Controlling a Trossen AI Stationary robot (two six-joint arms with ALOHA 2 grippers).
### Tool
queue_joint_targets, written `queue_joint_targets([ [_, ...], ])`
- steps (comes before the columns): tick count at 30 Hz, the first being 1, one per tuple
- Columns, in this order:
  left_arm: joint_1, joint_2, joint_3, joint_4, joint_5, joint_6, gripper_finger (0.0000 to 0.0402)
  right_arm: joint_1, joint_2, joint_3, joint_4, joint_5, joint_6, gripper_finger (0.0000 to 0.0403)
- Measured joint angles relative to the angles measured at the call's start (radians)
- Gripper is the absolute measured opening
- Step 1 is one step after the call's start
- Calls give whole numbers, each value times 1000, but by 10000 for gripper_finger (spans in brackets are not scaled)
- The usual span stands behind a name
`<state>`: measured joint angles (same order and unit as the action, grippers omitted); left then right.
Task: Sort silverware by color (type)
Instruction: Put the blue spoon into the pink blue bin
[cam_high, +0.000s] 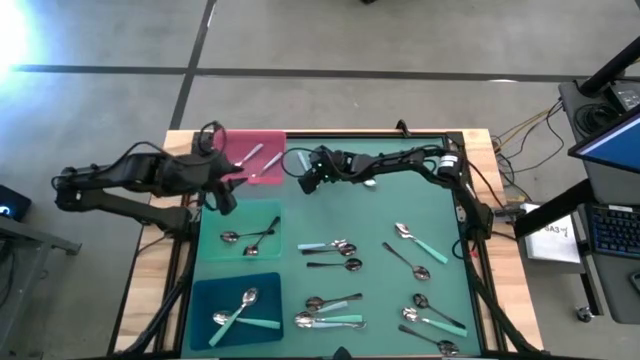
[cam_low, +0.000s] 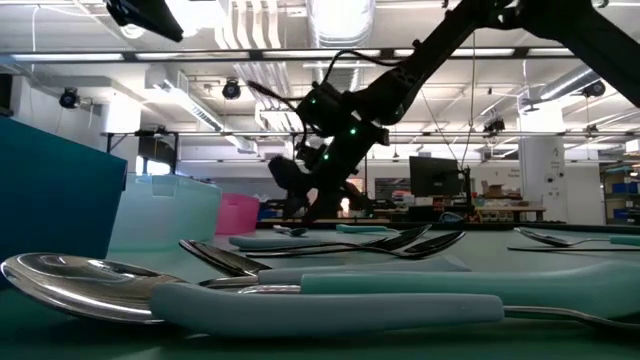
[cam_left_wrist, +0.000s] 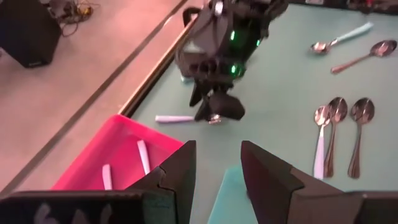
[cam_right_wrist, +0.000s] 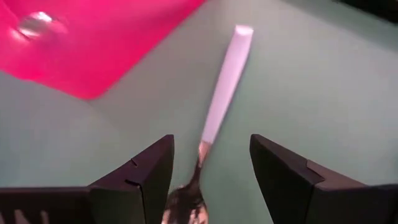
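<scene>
Silverware lies scattered over the green tabletop, with two pieces in the pink tray, two in the green tray and two in the blue tray. Right gripper hangs open over a pale-handled spoon just beside the pink tray, with the spoon between its fingers. Left gripper is open and empty between the pink and green trays.
</scene>
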<state>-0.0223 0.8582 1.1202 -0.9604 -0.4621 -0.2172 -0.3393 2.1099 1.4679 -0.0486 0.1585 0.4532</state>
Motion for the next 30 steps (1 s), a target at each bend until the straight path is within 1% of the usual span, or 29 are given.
queue_joint_targets([
  [7, 0, -50, 4, -12, 0, 7, 111, 7, 56, 92, -94, 4, -13, 201],
  [9, 0, -61, 4, -28, 0, 8, 111, 10, 62, 107, -123, 24, -19, 201],
  [15, 0, -80, 4, -37, 0, 7, 111, 10, 64, 120, -206, 29, -22, 200],
  [18, 0, -84, 4, -38, 0, 8, 111, 10, 61, 121, -258, 30, -22, 191],
  [22, 0, -86, 4, -38, 0, 22, 111, 10, 60, 122, -305, 33, -22, 152],
  [27, 0, -86, 4, -38, 0, 22, 111, 10, 60, 121, -326, 25, -52, 81],
  [30, 0, -86, 4, -39, 0, 22, 111, 9, 60, 120, -337, -18, -61, 38],
])
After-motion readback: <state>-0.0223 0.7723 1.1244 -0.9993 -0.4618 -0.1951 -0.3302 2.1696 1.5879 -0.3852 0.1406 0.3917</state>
